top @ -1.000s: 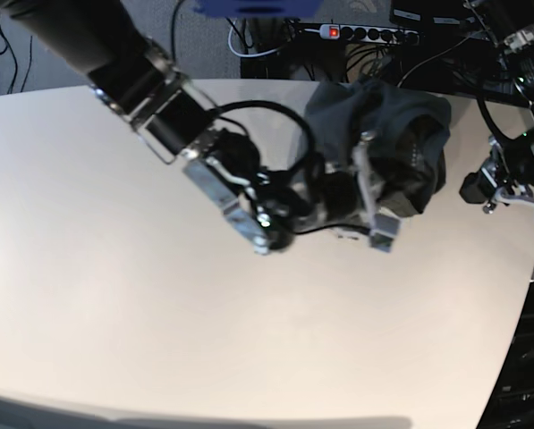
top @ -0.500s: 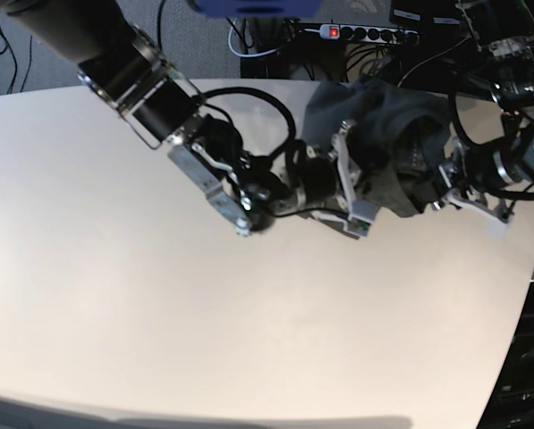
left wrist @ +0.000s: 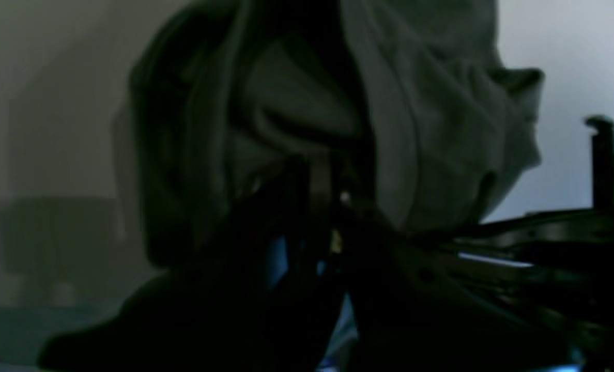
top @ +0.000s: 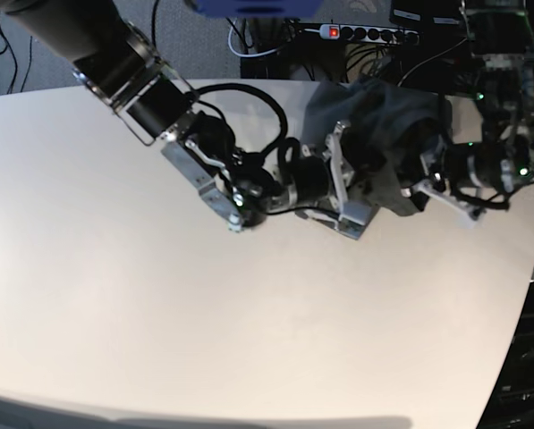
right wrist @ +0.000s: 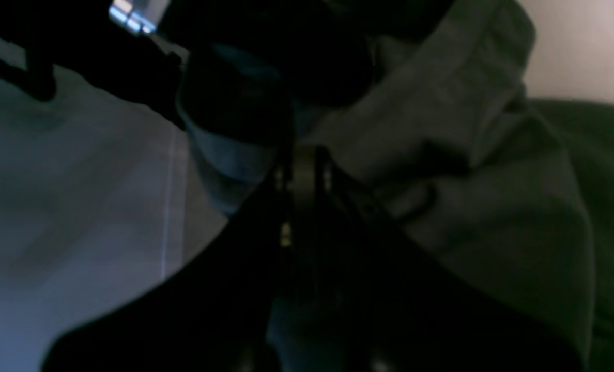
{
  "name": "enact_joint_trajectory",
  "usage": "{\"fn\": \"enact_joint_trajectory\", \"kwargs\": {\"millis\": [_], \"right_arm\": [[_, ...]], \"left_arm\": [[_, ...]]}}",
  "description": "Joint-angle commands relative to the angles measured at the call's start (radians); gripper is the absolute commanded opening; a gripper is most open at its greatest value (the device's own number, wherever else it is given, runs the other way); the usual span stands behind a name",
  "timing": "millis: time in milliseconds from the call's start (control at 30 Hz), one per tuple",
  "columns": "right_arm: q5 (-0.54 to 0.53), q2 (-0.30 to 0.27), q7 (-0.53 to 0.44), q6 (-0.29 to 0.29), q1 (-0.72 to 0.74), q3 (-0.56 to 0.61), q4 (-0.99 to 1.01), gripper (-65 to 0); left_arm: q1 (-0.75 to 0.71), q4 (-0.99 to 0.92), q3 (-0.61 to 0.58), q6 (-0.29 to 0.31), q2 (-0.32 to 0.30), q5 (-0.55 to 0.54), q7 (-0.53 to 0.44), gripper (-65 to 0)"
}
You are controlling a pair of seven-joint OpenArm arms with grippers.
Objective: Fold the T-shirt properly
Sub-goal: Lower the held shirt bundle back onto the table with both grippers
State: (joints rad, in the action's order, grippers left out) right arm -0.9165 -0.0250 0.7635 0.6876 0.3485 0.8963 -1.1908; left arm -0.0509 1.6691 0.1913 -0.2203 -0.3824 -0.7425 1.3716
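The dark grey T-shirt (top: 387, 125) lies crumpled in a heap at the table's far right. My right gripper (top: 380, 183) reaches into the heap's near edge from the left. From the right, my left gripper (top: 419, 183) meets the same edge, close to the other. In the left wrist view the left gripper (left wrist: 320, 199) is shut, with T-shirt (left wrist: 420, 124) folds bunched over its tips. The right gripper (right wrist: 302, 165) is shut in the right wrist view, against a thick fold of the T-shirt (right wrist: 472, 170). Both wrist views are dark and blurred.
The pale table (top: 159, 295) runs left and toward the front. Its curved right edge (top: 528, 268) lies close to the left arm. Behind the table are a power strip (top: 365, 33) and loose cables (top: 258, 45).
The left arm has swung in from the table's right edge to the T-shirt's near edge. The right arm has drawn slightly left and back, staying at the heap.
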Motion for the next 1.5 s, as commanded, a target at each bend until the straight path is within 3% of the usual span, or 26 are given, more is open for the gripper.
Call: {"fn": "enact_joint_trajectory", "kwargs": {"millis": [0, 367, 833, 967, 1333, 1467], "right_arm": [[-0.019, -0.003, -0.045, 0.011, 0.024, -0.007, -0.014, -64.4], [-0.019, -0.028, -0.098, 0.011, 0.002, -0.009, -0.014, -64.4], [-0.022, -0.074, -0.192, 0.011, -0.019, -0.009, 0.039, -64.4], [-0.02, -0.069, -0.192, 0.011, -0.009, -0.009, 0.136, -64.4], [-0.02, -0.117, -0.192, 0.011, 0.044, -0.041, 0.23, -64.4], [-0.019, -0.141, -0.192, 0.011, 0.056, -0.041, 0.233, -64.4]], "left_arm": [[0.015, -0.007, -0.011, 0.002, -0.005, 0.01, -0.001, -62.8], [0.079, -0.105, -0.102, 0.0, 0.018, 0.034, -0.004, -62.8], [0.133, -0.182, -0.152, 0.005, 0.11, 0.274, -0.011, -62.8], [0.135, -0.198, -0.186, 0.005, 0.116, 0.297, -0.07, -62.8], [0.231, -0.493, -0.349, 0.005, 0.121, 0.288, -0.238, -62.8], [0.253, -0.559, -0.373, 0.005, 0.155, 0.295, -0.268, -62.8]]}}
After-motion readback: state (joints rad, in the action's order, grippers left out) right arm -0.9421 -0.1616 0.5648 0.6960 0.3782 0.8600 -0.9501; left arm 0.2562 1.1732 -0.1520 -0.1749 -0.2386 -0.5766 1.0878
